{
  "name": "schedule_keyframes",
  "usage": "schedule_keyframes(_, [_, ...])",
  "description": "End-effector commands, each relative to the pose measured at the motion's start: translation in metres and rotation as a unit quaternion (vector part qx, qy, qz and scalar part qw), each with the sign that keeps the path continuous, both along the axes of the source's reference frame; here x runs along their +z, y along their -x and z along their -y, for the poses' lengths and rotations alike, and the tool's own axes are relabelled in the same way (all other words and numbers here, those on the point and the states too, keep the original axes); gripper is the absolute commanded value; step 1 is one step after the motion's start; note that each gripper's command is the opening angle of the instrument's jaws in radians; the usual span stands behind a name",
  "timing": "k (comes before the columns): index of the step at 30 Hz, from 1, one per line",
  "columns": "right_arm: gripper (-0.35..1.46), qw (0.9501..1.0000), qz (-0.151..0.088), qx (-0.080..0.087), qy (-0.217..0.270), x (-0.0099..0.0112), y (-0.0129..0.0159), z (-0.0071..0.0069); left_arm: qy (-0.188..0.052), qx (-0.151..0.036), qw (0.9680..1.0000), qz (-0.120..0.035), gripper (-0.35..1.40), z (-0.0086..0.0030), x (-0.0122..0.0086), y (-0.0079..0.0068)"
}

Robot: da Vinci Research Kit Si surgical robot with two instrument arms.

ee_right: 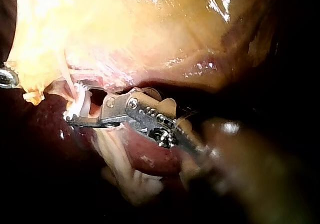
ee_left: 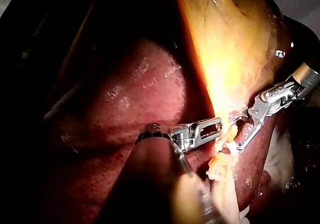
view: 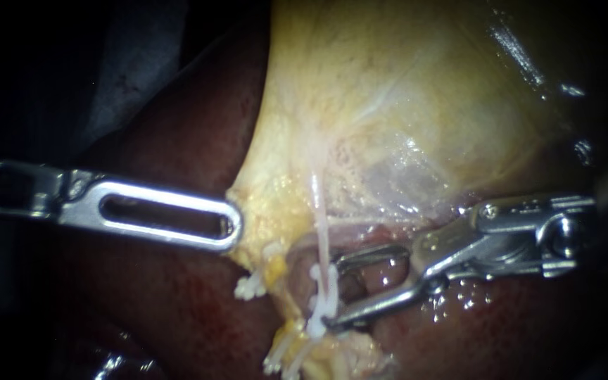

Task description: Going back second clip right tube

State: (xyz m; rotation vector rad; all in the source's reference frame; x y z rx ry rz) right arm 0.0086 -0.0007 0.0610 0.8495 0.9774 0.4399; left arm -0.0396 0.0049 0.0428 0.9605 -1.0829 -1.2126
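Observation:
My right instrument [view: 333, 293] comes in from the right with its jaws open, their tips standing at either end of a white clip [view: 316, 322]. The clip sits across a thin pale tube [view: 321, 225] that runs down from the yellow gallbladder [view: 402, 105]. In the right wrist view the clip [ee_right: 79, 98] lies just ahead of the open jaws [ee_right: 75, 109]. My left instrument [view: 232, 229], with a slotted jaw, is shut on the gallbladder's lower edge and holds it out to the left. The left wrist view shows these jaws [ee_left: 219, 129] at the yellow tissue, with my right instrument [ee_left: 243, 134] opposite.
Dark red liver [view: 177, 302] lies under and around both instruments. More white clips show on frayed yellow tissue, at least one to the left [view: 251, 285] and two lower down [view: 279, 357]. The tip of my left instrument [ee_right: 7, 78] shows at the edge of the right wrist view.

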Motion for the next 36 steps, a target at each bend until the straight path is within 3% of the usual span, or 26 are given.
schedule_keyframes(1, [0.53,1.0,0.0,-0.001,0.0,0.0001,-0.0001,0.0001,0.0,0.0,1.0,0.0,-0.35,0.0,0.0,0.0])
schedule_keyframes(36, [0.6,0.9996,-0.028,0.002,-0.009,0.0002,-0.0012,0.0012,0.0,0.0,1.0,0.0,-0.35,0.0001,0.0,0.0001])
